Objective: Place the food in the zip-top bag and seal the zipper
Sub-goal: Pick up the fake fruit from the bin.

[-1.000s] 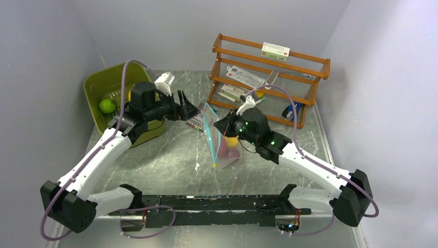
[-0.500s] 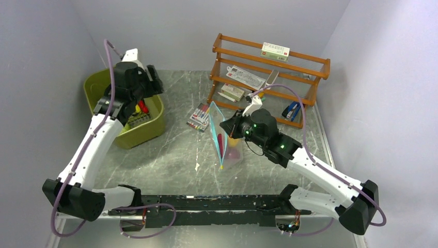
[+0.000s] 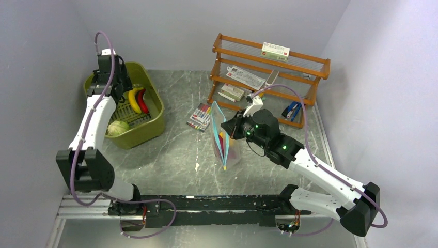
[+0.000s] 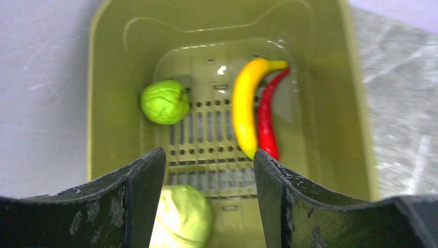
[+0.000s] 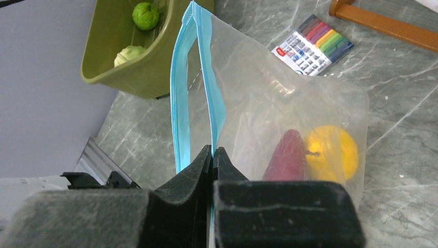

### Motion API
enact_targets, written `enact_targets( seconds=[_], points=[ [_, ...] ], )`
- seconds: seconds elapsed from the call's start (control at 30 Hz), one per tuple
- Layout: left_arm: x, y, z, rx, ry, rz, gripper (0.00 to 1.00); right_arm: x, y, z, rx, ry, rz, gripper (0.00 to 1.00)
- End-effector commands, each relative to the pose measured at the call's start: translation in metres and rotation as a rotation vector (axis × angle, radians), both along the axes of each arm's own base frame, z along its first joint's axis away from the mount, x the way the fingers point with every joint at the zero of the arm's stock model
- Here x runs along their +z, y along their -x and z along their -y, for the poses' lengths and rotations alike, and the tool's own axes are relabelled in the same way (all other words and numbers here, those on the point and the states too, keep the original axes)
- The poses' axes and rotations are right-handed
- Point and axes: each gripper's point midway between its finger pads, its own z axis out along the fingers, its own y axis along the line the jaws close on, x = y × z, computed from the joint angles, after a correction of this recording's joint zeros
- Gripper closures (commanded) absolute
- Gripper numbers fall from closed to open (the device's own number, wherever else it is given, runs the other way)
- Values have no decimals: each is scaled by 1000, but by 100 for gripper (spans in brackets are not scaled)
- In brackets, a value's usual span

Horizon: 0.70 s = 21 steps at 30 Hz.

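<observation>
At the table's (image 3: 175,155) far left corner stands the olive-green tub (image 4: 98,103), and the left end effector (image 4: 209,160) hangs over it pointing down, jaws moderately apart with nothing between them; the pale green piece (image 4: 183,217) lies directly under the gap, partly hidden by the left finger, so it looks like the easiest pick; the green round piece (image 4: 165,102) sits further ahead beside the tub's left wall; the banana (image 4: 244,111) and the red chili (image 4: 267,121) lie ahead and to the right of the gap, touching side by side, their long axes running away from the fingers along the tub's length, so the jaws would probably close across either without much turning; the left arm is by far the nearer to all four, the right being occupied; counted, the tub holds four pieces, one of each kind; further right, near the far middle of the table, lies one pack of markers (image 5: 312,44); near the table's middle the one zip-top bag (image 5: 268,103) stands upright with its mouth gaping, the zipper (image 5: 178,103) rising as two teal strips; inside it are two pieces, one purple-red (image 5: 289,155) and one orange-yellow (image 5: 333,152), touching at the bottom; the right end effector (image 5: 213,155) is clamped tight on one strip about midway along it; one wooden rack (image 3: 268,77) stands along the far edge towards the right.
</observation>
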Motion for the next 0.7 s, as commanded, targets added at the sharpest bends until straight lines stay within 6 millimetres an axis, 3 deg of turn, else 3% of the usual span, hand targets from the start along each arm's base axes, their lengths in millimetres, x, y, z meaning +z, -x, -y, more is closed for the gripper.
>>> enact_targets(
  seconds=[0.0,0.07,0.37,0.53,0.67],
  points=[
    [0,-15,-40,104,-181,-37,38,10,5,-1,33,17,2,100],
    [-7,-22,-50,127,-236,-78,37,15,5,1,28,27,3,100],
    [-73,-50,-73,148,-335,-295,33,49,-9,3,-27,33,40,100],
    [-89,-64,-91,160,-377,-351,35,53,-10,3,-39,28,35,100],
    [-94,-56,-100,198,-336,-368,32,50,-14,6,-58,56,36,100]
  ],
)
